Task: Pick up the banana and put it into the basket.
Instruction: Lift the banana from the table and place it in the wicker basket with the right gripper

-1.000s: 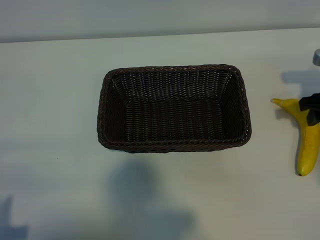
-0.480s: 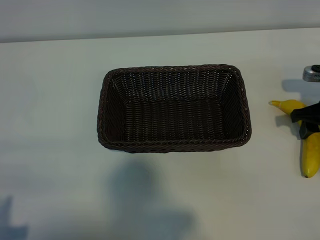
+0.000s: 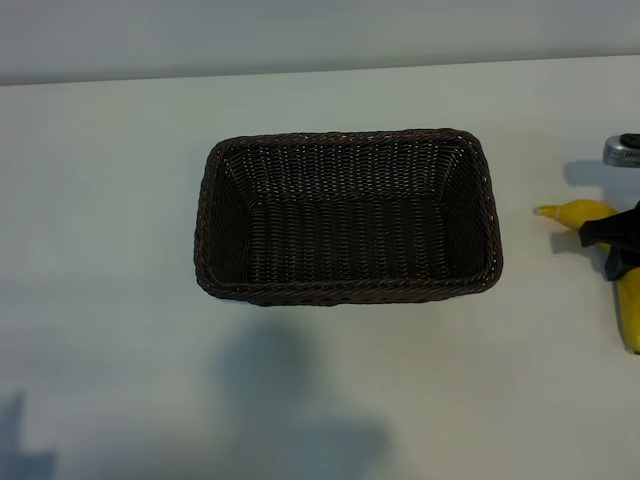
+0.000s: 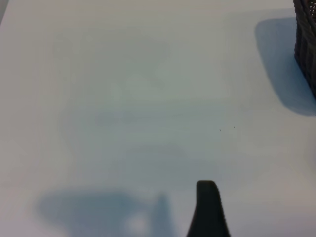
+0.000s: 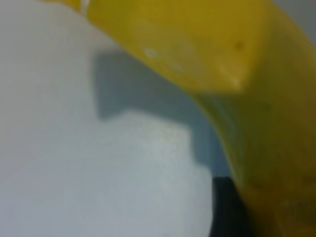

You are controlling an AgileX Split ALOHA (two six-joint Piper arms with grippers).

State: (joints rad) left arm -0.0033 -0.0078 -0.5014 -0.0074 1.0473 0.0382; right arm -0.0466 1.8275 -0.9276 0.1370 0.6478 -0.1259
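The banana (image 3: pixel 590 213) lies on the white table at the far right of the exterior view, and its lower end runs off the picture's edge. My right gripper (image 3: pixel 612 243) is down over the banana's middle, its black parts crossing the yellow skin. In the right wrist view the banana (image 5: pixel 207 54) fills the picture close up, with a black part of the gripper against its side. The dark brown wicker basket (image 3: pixel 205 235) stands empty in the middle of the table. My left gripper (image 4: pixel 159 217) hovers open over bare table, with one finger (image 4: pixel 207 210) showing, and holds nothing.
A metal part of the right arm (image 3: pixel 622 150) shows at the right edge above the banana. A corner of the basket (image 4: pixel 306 44) appears far off in the left wrist view. White tabletop surrounds the basket on all sides.
The right gripper has settled lower across the banana. The banana has swung, its lower end sliding right toward the picture's edge. The left arm has not moved.
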